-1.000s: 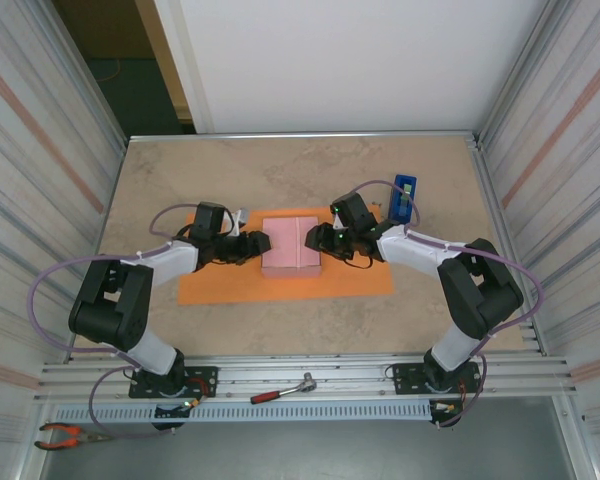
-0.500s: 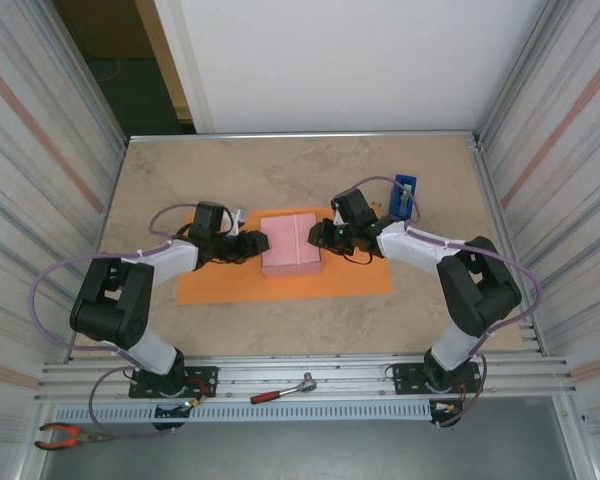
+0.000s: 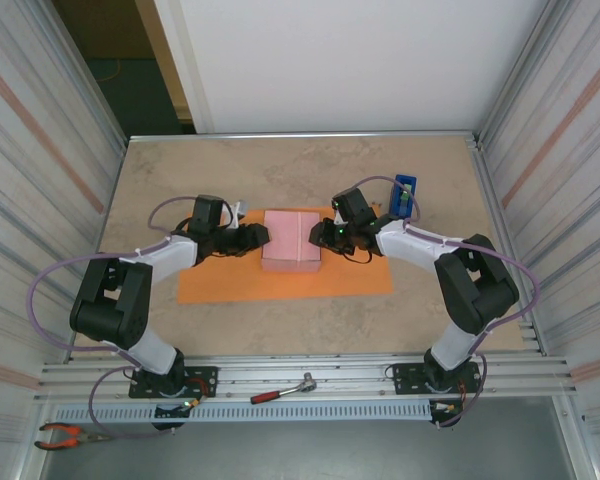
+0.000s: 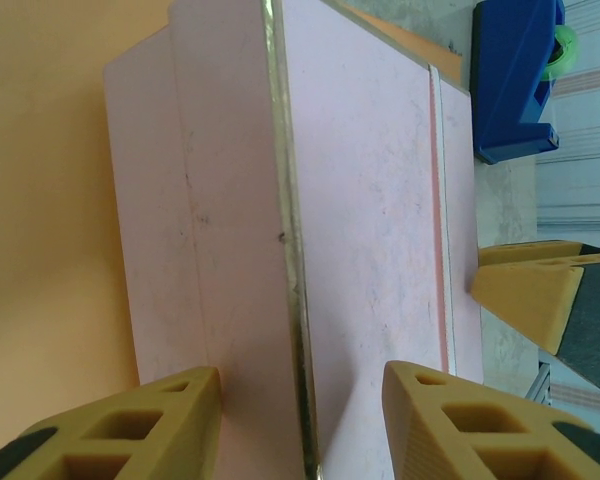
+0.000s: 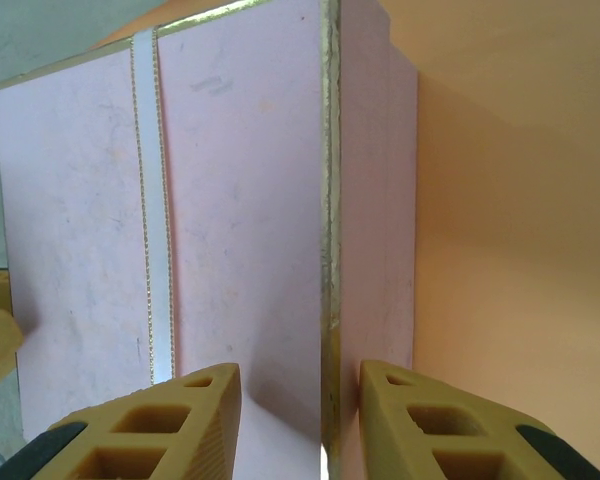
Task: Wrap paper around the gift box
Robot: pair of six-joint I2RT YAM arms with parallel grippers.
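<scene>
Since a second ago both grippers have closed in on the gift box [image 3: 291, 240], which now shows a little farther up the overhead view than it did. The box is on the paper [image 3: 280, 287], near the middle of the sheet's far half, and a pale ribbon [image 5: 151, 220] with gold trim runs across its pink top.

The left gripper [image 3: 257, 236] is at the box's left side. In its wrist view the yellow fingers [image 4: 120, 430] stand partly apart, astride the box's gilt edge. We cannot tell whether they press on it.

The right gripper [image 3: 323, 234] is at the opposite side. Its fingers [image 5: 150, 425] are set closer together, one on each side of the gilt edge there. Again we cannot tell whether they grip it.

The orange sheet lies flat on the mottled table [image 3: 280, 170]. A blue tape dispenser [image 3: 404, 197] stands on the table just off the sheet's far right corner. On the near rail lies a red-handled tool [image 3: 283, 389], and pliers [image 3: 65, 435] lie in front of its left end.
</scene>
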